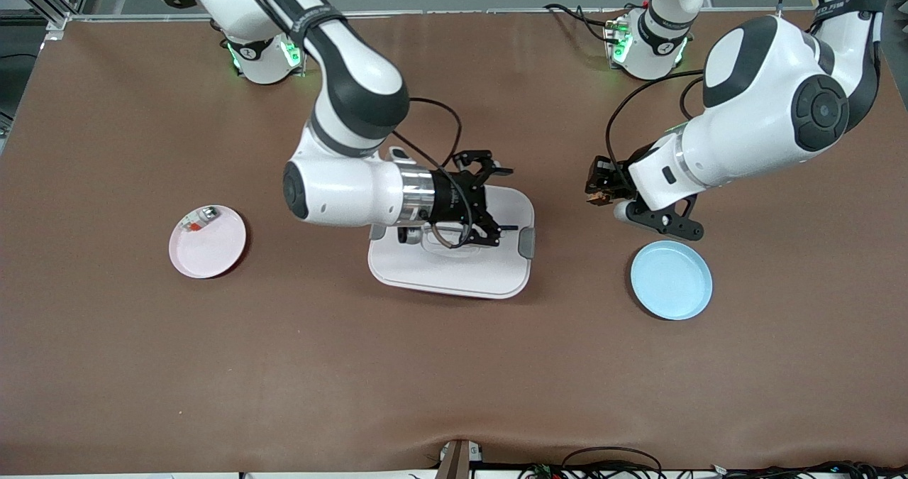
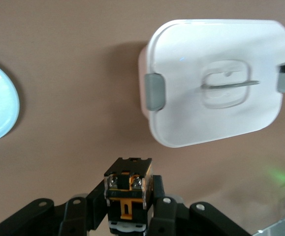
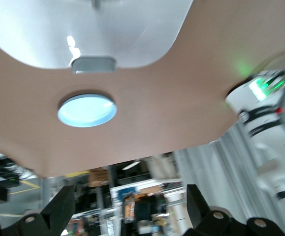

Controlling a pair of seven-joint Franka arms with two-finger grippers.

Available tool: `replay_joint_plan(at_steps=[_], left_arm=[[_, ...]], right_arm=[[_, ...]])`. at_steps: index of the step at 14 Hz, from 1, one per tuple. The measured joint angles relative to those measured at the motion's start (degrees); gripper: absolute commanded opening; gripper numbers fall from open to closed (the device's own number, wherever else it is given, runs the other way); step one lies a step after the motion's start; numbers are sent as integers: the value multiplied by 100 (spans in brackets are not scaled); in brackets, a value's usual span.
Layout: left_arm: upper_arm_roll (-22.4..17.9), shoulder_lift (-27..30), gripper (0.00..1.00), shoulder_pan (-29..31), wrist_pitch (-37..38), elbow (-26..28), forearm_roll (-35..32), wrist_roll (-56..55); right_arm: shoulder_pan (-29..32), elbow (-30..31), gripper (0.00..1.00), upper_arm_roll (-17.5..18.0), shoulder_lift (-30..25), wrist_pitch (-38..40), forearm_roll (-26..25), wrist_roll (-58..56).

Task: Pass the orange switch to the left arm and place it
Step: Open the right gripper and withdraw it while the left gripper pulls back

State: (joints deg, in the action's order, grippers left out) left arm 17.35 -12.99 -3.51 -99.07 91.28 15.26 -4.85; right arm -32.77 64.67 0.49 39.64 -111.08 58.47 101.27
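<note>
Right arm [image 1: 340, 181] is held high, its gripper [image 1: 489, 202] spread wide and empty above the white box [image 1: 454, 266]. Left arm [image 1: 752, 124] angles down, its gripper [image 1: 603, 184] clenched on the orange switch [image 2: 128, 189], aloft near the blue plate [image 1: 671, 280].

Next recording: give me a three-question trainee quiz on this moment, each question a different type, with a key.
1. True or false: the left gripper is shut on the orange switch.
2. Multiple choice: the right gripper is over A) the pink plate, B) the box, C) the blue plate.
3. Short answer: which plate already holds a small item?

Key: 1 true. 2 B, with its fingers open and nothing held. 3 The pink plate, toward the right arm's end of the table; the blue plate holds nothing.
</note>
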Motion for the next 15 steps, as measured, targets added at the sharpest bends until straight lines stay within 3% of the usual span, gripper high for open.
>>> replay_joint_plan(at_steps=[8,12,15], left_arm=[[-46,4,0,128,301,-193,-767,-929],[-47,17,0,166,401,-239,-1310,-2088],[-52,83,0,277,561,-265,-1354,-3440]], right_arm=[[1228,-110,100,-39,-4,3002,-1095,-2329],[1338,-135,100,-10,-53,3772,-2312,-3778],[1347,-143,100,-1,-75,4207,-3153,-4777]])
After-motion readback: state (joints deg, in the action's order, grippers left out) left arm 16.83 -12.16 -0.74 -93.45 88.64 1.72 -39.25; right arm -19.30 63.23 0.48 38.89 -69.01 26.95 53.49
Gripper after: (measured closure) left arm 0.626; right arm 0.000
